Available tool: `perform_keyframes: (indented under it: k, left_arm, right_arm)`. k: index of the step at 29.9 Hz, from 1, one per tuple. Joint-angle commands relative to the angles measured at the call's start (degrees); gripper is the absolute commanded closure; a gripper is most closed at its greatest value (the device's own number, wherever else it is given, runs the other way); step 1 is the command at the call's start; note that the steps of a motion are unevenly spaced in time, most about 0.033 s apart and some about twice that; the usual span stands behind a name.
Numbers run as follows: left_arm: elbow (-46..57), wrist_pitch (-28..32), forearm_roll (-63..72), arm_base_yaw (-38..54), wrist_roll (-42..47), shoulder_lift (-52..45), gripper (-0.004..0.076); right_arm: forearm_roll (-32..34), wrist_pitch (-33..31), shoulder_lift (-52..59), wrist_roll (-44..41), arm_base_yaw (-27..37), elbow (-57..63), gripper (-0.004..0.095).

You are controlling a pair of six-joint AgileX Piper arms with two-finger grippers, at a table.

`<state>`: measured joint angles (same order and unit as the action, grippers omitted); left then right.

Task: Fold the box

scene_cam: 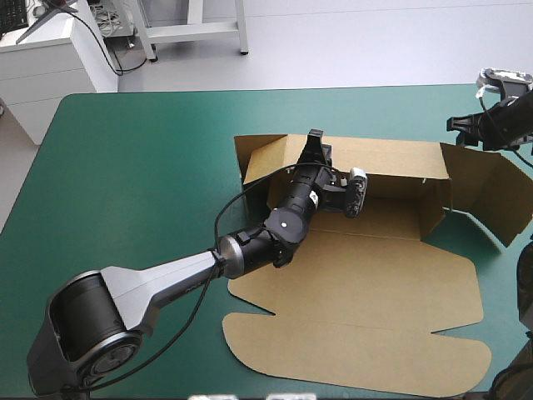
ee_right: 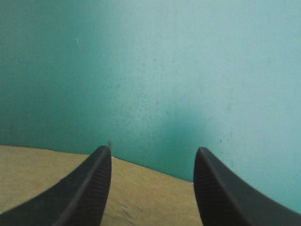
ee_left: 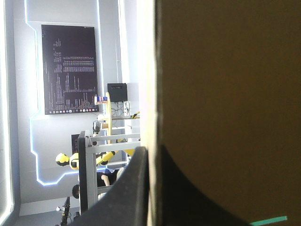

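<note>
Left claw (scene_cam: 315,143) pinching box (scene_cam: 358,283) wall; right claw (ee_right: 154,150) spread

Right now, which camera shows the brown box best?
The high view: nearly the whole box shows, far wall raised, lid flat. The left wrist view shows only one wall, pinched in the left tool. The right wrist view shows only an edge near the open right tool.

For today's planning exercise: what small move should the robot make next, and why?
Probably bring the open right gripper down to the right side flap and push it inward: the left gripper holds the box by its far wall, upright, while that flap splays outward.
</note>
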<state>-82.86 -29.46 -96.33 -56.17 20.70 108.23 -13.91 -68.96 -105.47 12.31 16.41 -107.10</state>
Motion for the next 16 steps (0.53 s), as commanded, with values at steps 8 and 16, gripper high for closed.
perform_keyframes:
  k: [8, 16]
  left_arm:
    - [-1.1, 1.4, -1.1, -0.3, 0.3, -2.9, 0.0732]
    - [-1.1, 0.4, -0.1, -0.3, 0.4, -2.9, 0.0732]
  right_arm:
    - [1.3, -2.7, 3.5, 1.6, 0.3, 0.4, 0.0421]
    - [0.5, -0.9, 7.6, 3.7, 0.5, 10.7, 0.0422]
